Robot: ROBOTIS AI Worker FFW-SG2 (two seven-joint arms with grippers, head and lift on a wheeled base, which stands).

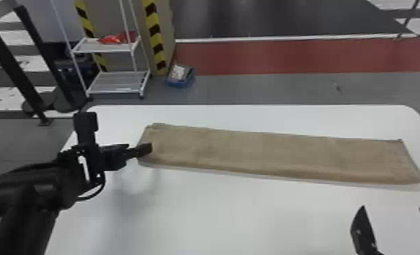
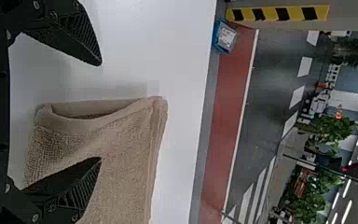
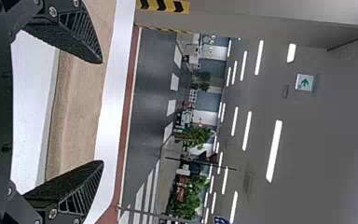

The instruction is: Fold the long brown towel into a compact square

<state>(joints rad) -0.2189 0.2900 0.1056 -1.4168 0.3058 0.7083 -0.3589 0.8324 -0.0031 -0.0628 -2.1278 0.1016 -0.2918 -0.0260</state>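
Claw (image 1: pixel 147 149) at centre left, spread around one end of the towel (image 1: pixel 270 154), which crosses the middle, seemingly folded lengthwise, the shortening folds into a square to go; right claw (image 1: pixel 393 207), lower right, spread too

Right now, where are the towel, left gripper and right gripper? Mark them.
Towel (image 1: pixel 280 154): head view, middle of its top face.
Left gripper (image 2: pixel 100 111): left wrist view, midway between its fingertips.
Right gripper (image 3: pixel 103 112): right wrist view, midway between its fingertips.

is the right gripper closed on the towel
No, the right gripper has its fingers spread wide, with the towel lying beyond them.
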